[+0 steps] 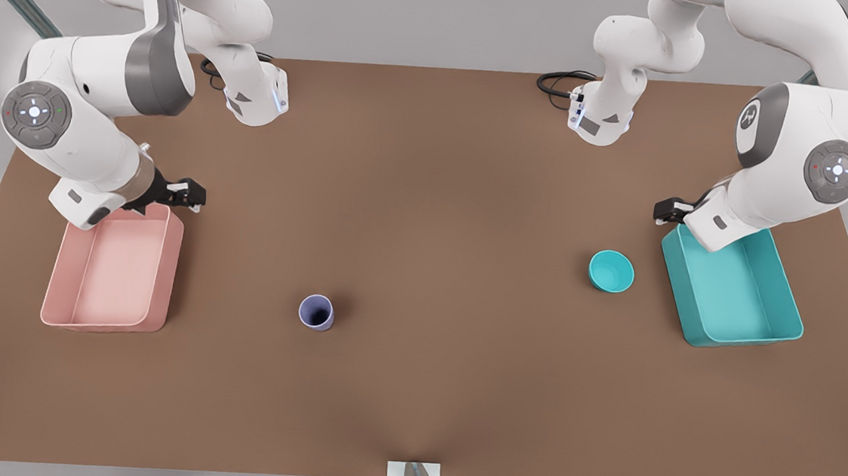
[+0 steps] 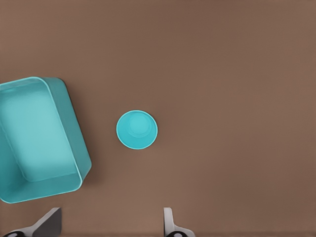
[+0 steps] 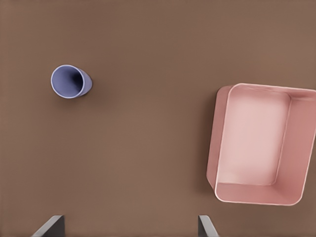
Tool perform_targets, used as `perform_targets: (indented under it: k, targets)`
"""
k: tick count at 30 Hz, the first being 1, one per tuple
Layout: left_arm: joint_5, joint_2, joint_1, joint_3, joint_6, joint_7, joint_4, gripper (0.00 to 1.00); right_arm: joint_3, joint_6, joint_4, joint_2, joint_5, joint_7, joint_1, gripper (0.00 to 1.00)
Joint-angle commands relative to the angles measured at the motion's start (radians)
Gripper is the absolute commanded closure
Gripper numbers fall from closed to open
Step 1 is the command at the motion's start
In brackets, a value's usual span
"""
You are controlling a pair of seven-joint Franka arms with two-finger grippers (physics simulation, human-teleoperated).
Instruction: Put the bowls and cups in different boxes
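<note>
The cup (image 1: 316,312) and the bowl (image 1: 611,271) both stand loose on the table (image 1: 426,215), so we judge nothing has been sorted yet. At the front view's left, the pink box (image 1: 60,293) lies near the table's edge, and the right gripper (image 1: 190,194) hangs just over its far corner, fingers (image 3: 206,228) spread apart and holding nothing. The cup sits upright to the right of that box, well apart from it and nearer the front edge. It is narrow and light, so we think a finger clipping its rim on the way down could tip it and send it rolling. Farther right, the bowl rests just beside the teal box (image 1: 787,289). The left gripper (image 1: 670,210) hovers over that box's far corner, its fingers (image 2: 168,222) also wide and empty. The bowl's low sloping wall may slide out of a pinch that is not square on the rim. Its shared colour and closeness to the teal box could also lead to a bump against the box wall. Dropping both into one box would fail the task.
</note>
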Motion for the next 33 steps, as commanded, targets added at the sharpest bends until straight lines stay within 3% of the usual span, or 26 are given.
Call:
perform_targets:
  k: [1,3,5,7,11,17,26,28,33]
  targets:
    - [0.000,0.000,0.000,0.000,0.002,-0.006,0.000,0.00,0.000,0.010,0.001,0.003,0.004,0.004,0.000,0.00]
    - [0.043,0.032,-0.081,-0.032,0.041,-0.014,-0.052,0.00,0.017,0.030,0.021,0.066,0.007,0.010,0.021,0.00]
    - [0.100,0.115,-0.172,-0.052,0.421,-0.077,-0.280,0.00,0.023,0.117,0.031,0.156,-0.008,0.014,0.123,0.00]
    - [0.164,0.192,-0.150,-0.052,0.774,-0.074,-0.417,0.00,0.022,0.281,0.027,0.293,0.010,0.022,0.132,0.00]
    - [0.181,0.247,-0.139,-0.046,0.954,-0.077,-0.539,0.00,0.023,0.405,0.122,0.441,0.033,0.224,0.141,0.00]
    - [0.186,0.276,-0.103,-0.037,0.951,-0.082,-0.593,0.00,0.016,0.481,0.214,0.573,0.033,0.264,0.183,0.00]
    - [0.189,0.241,-0.106,-0.035,0.888,-0.263,-0.678,0.00,0.014,0.493,0.073,0.572,0.027,0.263,0.166,0.00]
    - [0.193,0.195,-0.106,-0.035,0.890,-0.276,-0.714,0.00,0.016,0.504,0.051,0.573,0.035,0.266,0.170,0.00]
    - [0.207,0.222,-0.101,-0.035,0.957,-0.280,-0.721,0.00,0.016,0.554,0.034,0.593,0.038,0.266,0.169,0.00]
